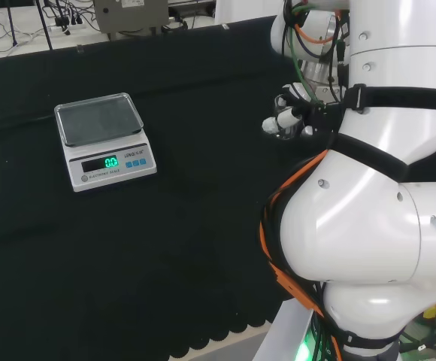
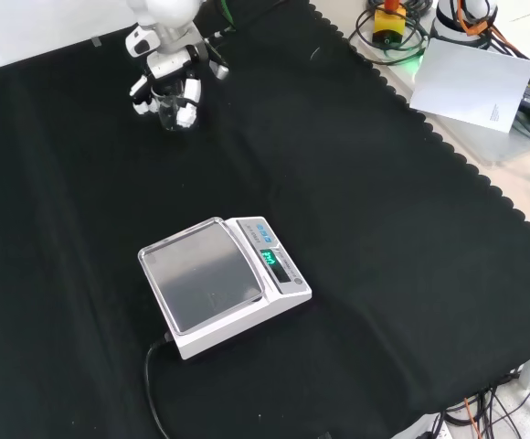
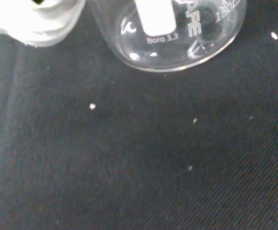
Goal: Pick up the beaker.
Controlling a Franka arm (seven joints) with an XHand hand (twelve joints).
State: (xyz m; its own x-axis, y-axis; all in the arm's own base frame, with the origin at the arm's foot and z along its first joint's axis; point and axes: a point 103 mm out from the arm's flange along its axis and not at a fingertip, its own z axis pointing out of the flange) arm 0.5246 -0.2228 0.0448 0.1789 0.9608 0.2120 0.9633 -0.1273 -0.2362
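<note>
A clear glass beaker (image 2: pixel 171 112) stands upright near the far left of the black cloth in the front view. The black and white hand (image 2: pixel 166 66) comes down over it, with white fingers curled on both sides of the glass. In the head view the hand (image 1: pixel 297 109) sits just left of the arm's white links, and the beaker's lower part peeks out below the fingers. The wrist view has the beaker's round base (image 3: pixel 177 33) close up beside a white fingertip (image 3: pixel 38 24). I cannot tell whether the base touches the cloth.
A white electronic scale (image 2: pixel 219 283) with a bare steel pan and a lit green display stands mid-cloth, well away from the hand; in the head view the scale (image 1: pixel 105 139) is at the left. A white sheet (image 2: pixel 473 82) and cables lie beyond the cloth's scalloped edge.
</note>
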